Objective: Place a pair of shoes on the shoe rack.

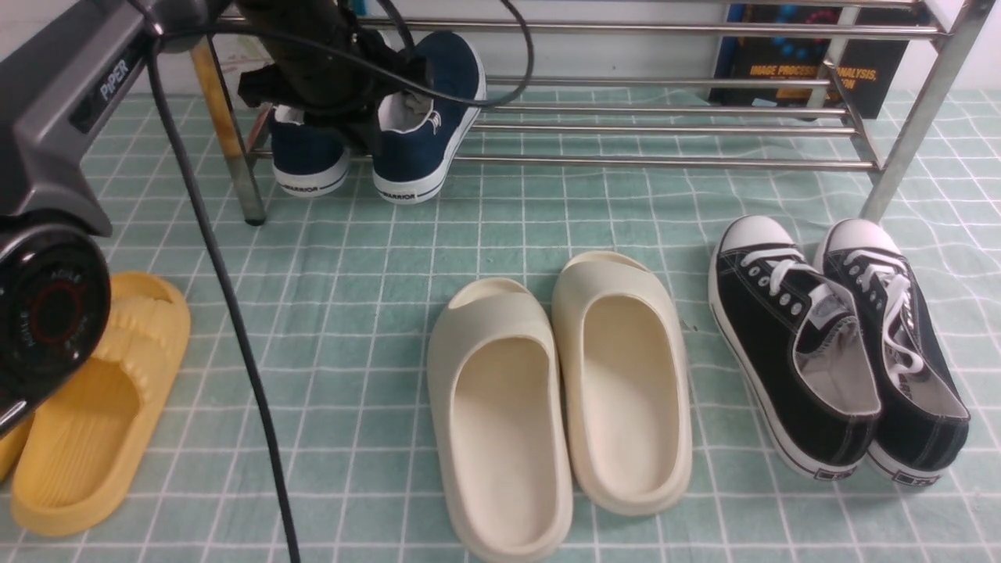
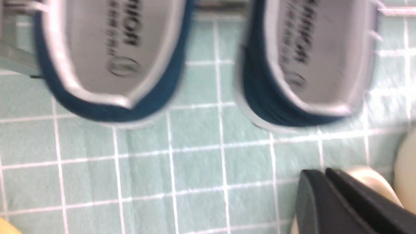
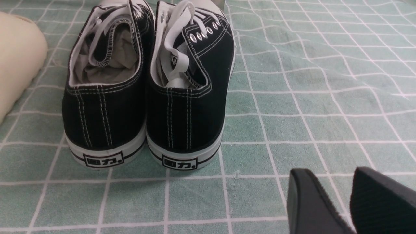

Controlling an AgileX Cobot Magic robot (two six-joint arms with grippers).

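Guiding my left gripper [image 2: 320, 171], jaws pressed together, I could drag the navy WARRIOR slip-ons [image 1: 416, 160] off the steel shoe rack [image 1: 672, 163] by snagging their overhanging heels; my right gripper's [image 3: 328, 169] jaws stand spread.

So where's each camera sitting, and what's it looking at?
Front view: between the two arms, looking forward at the steel shoe rack; the left arm and its gripper show.
Left wrist view: on the left wrist, looking down into the navy slip-on shoes; its black fingers show.
Right wrist view: on the right wrist, facing the heels of the black lace-up sneakers; its dark fingers show.
Front and left wrist share the navy shoes; front and right wrist share the sneakers.
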